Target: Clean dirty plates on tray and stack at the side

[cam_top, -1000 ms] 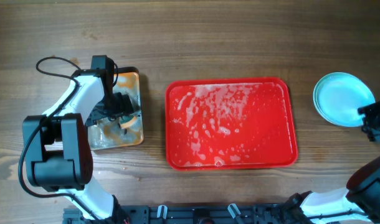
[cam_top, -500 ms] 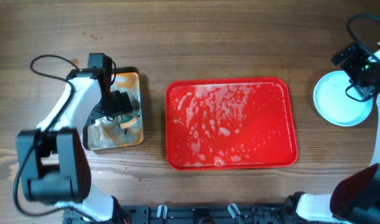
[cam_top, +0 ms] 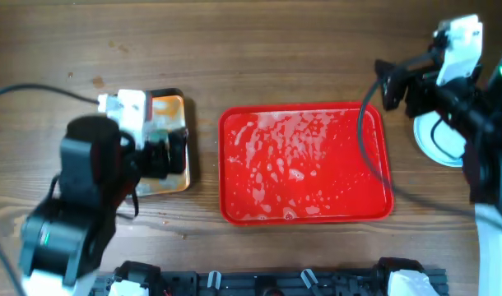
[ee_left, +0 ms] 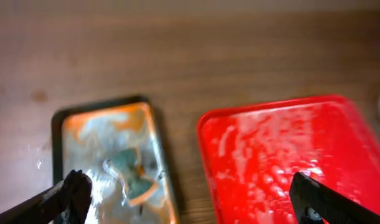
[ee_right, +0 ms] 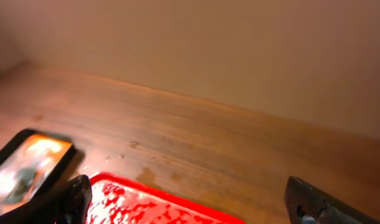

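Note:
The red tray (cam_top: 304, 210) lies in the middle of the table, wet with white suds and with no plate on it. It also shows in the left wrist view (ee_left: 283, 149) and the right wrist view (ee_right: 146, 202). The pale plates (cam_top: 438, 141) sit stacked on the table right of the tray, mostly hidden by my right arm. My left gripper (cam_top: 162, 156) is open and empty, high above the metal tray; its fingers are wide apart in the left wrist view (ee_left: 190, 205). My right gripper (cam_top: 395, 86) is open and empty, raised over the tray's far right corner; it also shows in the right wrist view (ee_right: 190, 208).
A dark, rusty metal tray (cam_top: 173, 111) lies left of the red tray, holding a sponge (ee_left: 131, 171) and murky water. Both arms stand tall above the table. Cables hang from the right arm over the red tray's right edge.
Both arms have lifted up toward the camera. The left gripper rose off the metal tray. The right arm swung from beside the plates to above the tray's far right corner.

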